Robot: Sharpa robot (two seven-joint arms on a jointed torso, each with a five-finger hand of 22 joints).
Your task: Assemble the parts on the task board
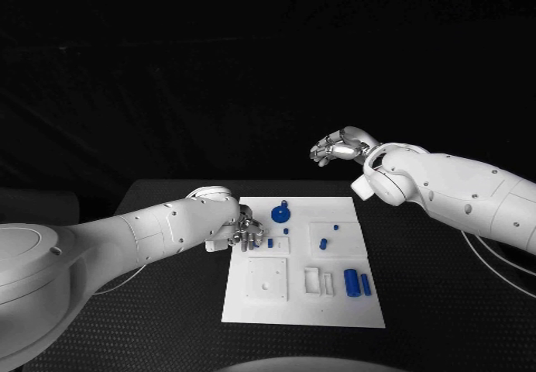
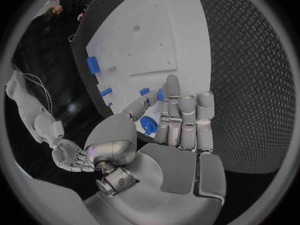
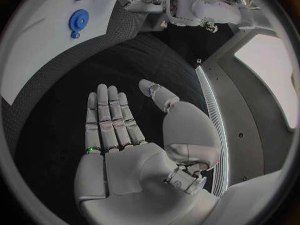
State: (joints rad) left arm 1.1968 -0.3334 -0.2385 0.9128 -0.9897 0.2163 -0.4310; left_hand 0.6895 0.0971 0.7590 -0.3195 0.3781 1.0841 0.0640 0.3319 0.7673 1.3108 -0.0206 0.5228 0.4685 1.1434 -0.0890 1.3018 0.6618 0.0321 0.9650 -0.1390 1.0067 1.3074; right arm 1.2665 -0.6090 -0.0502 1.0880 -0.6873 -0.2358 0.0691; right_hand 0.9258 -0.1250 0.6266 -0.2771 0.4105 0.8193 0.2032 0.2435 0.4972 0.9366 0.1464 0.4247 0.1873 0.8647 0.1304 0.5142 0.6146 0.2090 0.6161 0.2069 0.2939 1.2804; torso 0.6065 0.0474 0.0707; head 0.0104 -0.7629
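The white task board lies in the middle of the black table. A round blue part sits near its far edge, also seen as the round blue part and, partly behind my fingers, the round blue part. Small blue pegs and two blue cylinders lie on the board's right half. My left hand hovers at the board's left edge, holding a small blue part between thumb and fingers. My right hand is raised beyond the board's far right corner, fingers flat, empty.
A white raised plate with holes and white slotted blocks sit on the near half of the board. Black textured table surface surrounds the board on all sides.
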